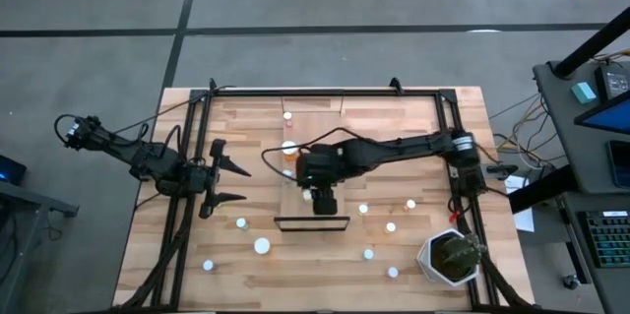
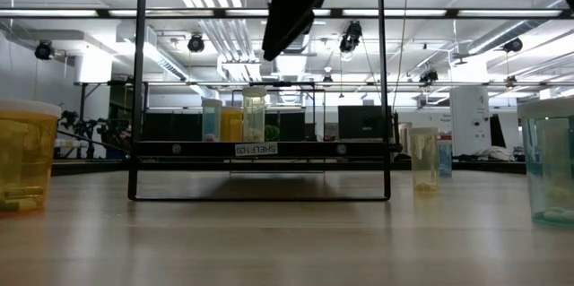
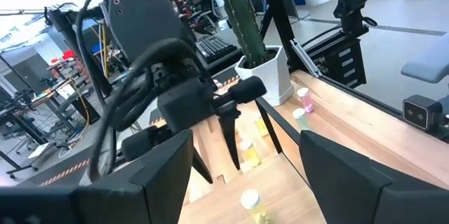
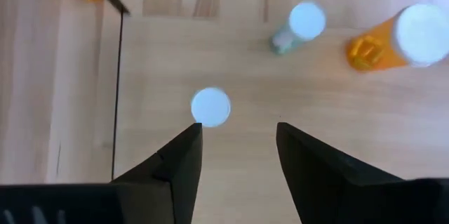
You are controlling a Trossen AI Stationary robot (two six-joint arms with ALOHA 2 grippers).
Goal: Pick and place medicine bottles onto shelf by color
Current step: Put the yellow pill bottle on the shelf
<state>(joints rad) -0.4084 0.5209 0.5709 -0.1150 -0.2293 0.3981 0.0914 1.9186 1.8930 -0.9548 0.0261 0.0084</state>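
High view shows the task partly done: a few medicine bottles (image 1: 288,147) stand on the shelf (image 1: 313,132), several dot the table's (image 1: 413,117) near half. Right gripper (image 1: 323,202), jaws apart, empty, hovers over the shelf; left gripper (image 1: 224,178) waits open near the left edge.

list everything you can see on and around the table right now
bottles: about a dozen, white caps, orange, greenish or clear bodies; most loose on the near half of the table, a few on the shelf
shelf: one, light wood with dark rail, table centre
table: one, slatted light wood in a dark frame
plant: one, green in a white pot, near right corner
desk: one, grey, with screens and a keyboard, right of the table
left gripper: open, idle at the table's left side
right gripper: jaws apart, pointing down over the shelf beside a white-capped bottle
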